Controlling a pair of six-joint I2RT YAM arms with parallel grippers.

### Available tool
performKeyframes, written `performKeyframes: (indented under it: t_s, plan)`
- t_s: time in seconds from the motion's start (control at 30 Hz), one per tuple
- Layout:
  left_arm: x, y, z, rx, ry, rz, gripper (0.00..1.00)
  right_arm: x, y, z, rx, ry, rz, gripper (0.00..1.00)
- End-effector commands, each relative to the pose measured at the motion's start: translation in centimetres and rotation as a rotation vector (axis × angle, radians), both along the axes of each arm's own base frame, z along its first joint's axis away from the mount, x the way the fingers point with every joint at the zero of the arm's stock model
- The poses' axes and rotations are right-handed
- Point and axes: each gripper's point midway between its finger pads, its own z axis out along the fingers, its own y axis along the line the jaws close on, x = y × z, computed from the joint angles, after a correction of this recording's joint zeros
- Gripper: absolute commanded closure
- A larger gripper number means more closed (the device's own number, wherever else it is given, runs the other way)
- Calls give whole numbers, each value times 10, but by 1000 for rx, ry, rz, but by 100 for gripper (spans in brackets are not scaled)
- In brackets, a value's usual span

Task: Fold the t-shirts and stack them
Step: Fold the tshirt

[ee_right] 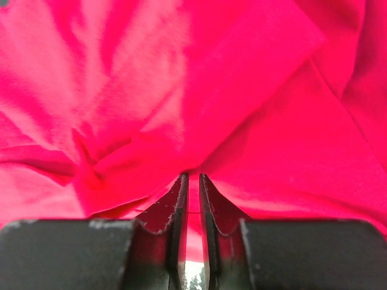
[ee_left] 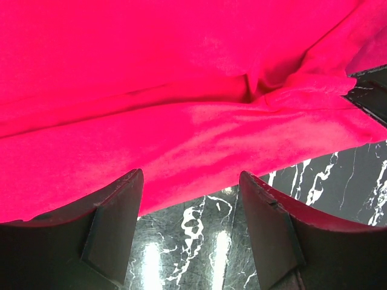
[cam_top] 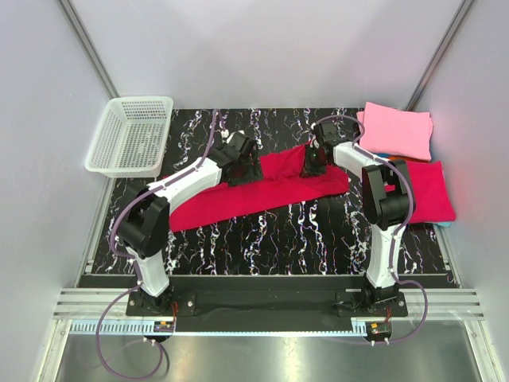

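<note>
A crimson t-shirt [cam_top: 262, 193] lies as a long crumpled band across the middle of the black marble table [cam_top: 278, 239]. My right gripper [cam_top: 312, 165] stands at its far right part. In the right wrist view the jaws [ee_right: 193, 181] are pinched on a fold of the red cloth [ee_right: 242, 109], which bunches up around them. My left gripper [cam_top: 246, 167] is above the shirt, toward its near edge, left of the right one. It is open [ee_left: 190, 181], with bare marble between its fingers [ee_left: 115, 223] and the red cloth's edge [ee_left: 181, 139] just past the tips.
A folded pink shirt [cam_top: 398, 131] lies at the back right. A folded red shirt [cam_top: 428, 191] is in front of it, with a bit of turquoise cloth [cam_top: 446, 225] showing under its corner. A white mesh basket [cam_top: 130, 135] stands at the back left.
</note>
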Motion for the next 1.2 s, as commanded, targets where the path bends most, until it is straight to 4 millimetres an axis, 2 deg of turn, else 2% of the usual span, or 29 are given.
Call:
performKeyframes:
  t_s: [0.0,0.27,0.63,0.73,0.93,1.03,1.17]
  plan:
    - [6,9,23,13,-79,16,30,19,18,31,32,-97,48,82]
    - [2,13,19,29,-67,18,30,30,31,30,50,-108,82,82]
    - [-3,29,20,89,-65,21,29,69,66,33,144,-156,158,82]
    - [-3,27,19,84,-60,17,29,70,79,36,195,-152,200,82]
    - [-1,14,19,40,-43,-22,29,55,101,52,320,-159,351,81]
    - [1,-3,22,-21,-49,-80,30,62,87,60,231,-208,291,82]
    - [7,-29,23,-108,-49,-170,30,78,52,77,62,-292,135,81]
